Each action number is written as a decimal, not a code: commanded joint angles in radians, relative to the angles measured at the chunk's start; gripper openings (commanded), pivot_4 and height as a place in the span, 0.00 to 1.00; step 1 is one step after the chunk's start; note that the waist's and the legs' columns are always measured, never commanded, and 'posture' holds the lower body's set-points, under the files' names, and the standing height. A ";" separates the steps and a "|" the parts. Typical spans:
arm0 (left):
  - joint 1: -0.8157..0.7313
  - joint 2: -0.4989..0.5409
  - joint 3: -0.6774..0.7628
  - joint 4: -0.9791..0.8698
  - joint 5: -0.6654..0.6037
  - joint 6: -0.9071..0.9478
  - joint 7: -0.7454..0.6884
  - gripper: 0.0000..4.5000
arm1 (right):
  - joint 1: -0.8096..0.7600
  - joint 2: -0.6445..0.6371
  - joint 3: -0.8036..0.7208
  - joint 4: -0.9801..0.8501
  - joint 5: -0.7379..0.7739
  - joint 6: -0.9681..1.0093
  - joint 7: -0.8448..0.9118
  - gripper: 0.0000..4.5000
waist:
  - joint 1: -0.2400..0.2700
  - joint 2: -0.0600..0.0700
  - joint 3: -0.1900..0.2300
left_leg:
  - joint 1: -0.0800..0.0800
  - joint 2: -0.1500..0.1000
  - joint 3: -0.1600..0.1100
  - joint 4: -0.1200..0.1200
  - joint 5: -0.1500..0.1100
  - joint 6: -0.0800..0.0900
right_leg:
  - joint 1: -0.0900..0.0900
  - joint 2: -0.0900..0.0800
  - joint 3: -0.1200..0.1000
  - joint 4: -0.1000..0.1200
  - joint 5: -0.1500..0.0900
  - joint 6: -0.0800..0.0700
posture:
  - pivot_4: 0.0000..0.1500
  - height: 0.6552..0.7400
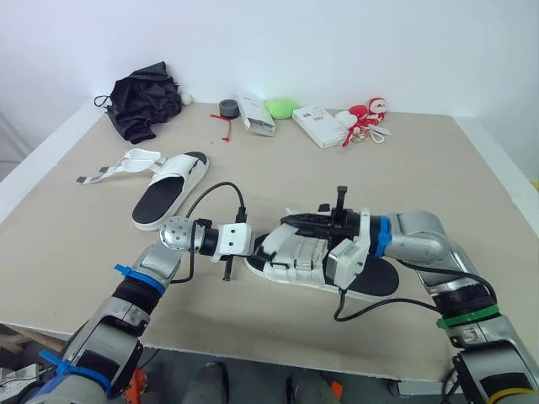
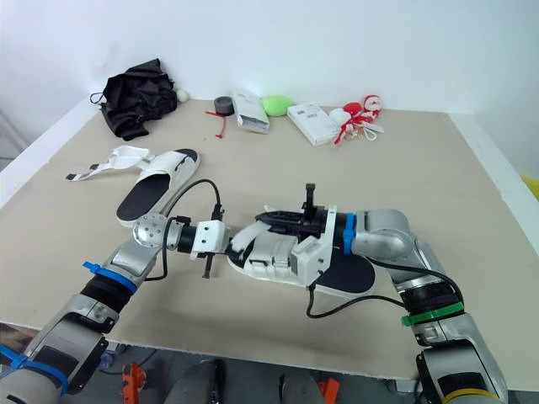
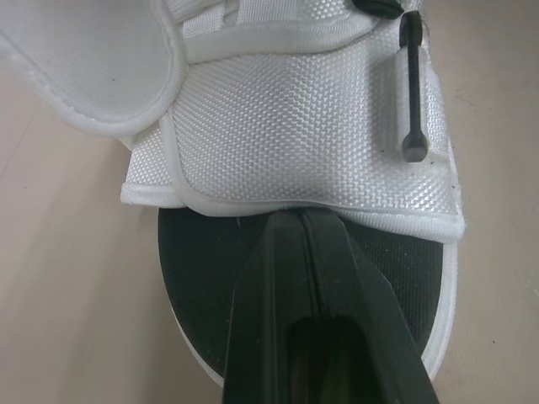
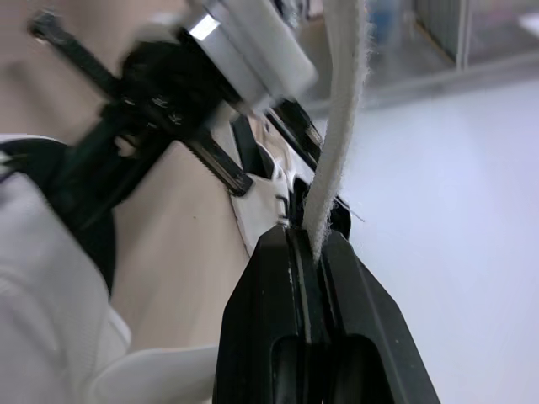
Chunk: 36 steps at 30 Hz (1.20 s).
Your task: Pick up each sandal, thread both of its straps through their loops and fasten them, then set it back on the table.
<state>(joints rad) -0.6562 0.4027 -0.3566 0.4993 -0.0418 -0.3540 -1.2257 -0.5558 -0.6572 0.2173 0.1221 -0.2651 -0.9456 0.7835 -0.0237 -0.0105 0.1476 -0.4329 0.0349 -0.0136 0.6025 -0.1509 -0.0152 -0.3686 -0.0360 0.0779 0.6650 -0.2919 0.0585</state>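
pinching a white strap (image 4: 341, 126) of the near sandal (image 1: 290, 263), right hand (image 4: 305, 240) clamped on it. left hand (image 3: 295, 220): fingers together against its upper's edge. sandal lies front-centre on worktop (image 1: 438, 177).

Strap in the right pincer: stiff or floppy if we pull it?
Probably floppy: the strap is thin fabric, standing up from the shut right pincer with a slight bend. Likely light, with a fuzzy edge, so slip seems unlikely. The near sandal may drag along when pulled.

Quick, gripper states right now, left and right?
Left gripper: shut, tips against the white woven sandal upper; grip unclear.
Right gripper: shut on the white fabric strap.
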 commanded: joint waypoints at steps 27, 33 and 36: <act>0.029 0.023 -0.094 0.207 0.074 -0.089 -0.166 0.00 | 0.433 -0.716 -0.346 -0.806 1.642 1.635 -0.041 0.65 | -0.003 -0.010 -0.005 | 0.018 0.010 0.004 -0.002 -0.002 0.000 | 0.019 -0.001 -0.004 0.000 -0.011 -0.017 | 1.00 0.98; 0.037 0.018 -0.095 0.196 0.076 -0.089 -0.159 0.00 | 0.388 -0.623 -0.147 -0.874 1.647 1.849 -0.323 0.65 | -0.002 -0.014 -0.011 | 0.018 0.012 0.009 -0.002 -0.004 -0.003 | 0.016 -0.002 -0.005 -0.001 -0.014 -0.013 | 1.00 0.98; 0.034 0.015 -0.096 0.195 0.076 -0.087 -0.159 0.00 | 0.288 -0.549 -0.072 -0.829 1.650 1.951 -0.400 0.65 | -0.003 -0.013 -0.012 | 0.016 0.012 0.010 -0.002 -0.004 -0.003 | 0.015 -0.002 -0.004 -0.001 -0.014 -0.012 | 1.00 0.98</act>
<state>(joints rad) -0.6840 0.4089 -0.3594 0.6296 -0.0766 -0.4670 -1.3511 -0.2271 -1.2285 0.1250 -0.7242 1.3776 0.9572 0.4267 -0.0264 -0.0238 0.1357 -0.4170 0.0465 -0.0037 0.6007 -0.1552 -0.0183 -0.3543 -0.0384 0.0743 0.6636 -0.3063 0.0461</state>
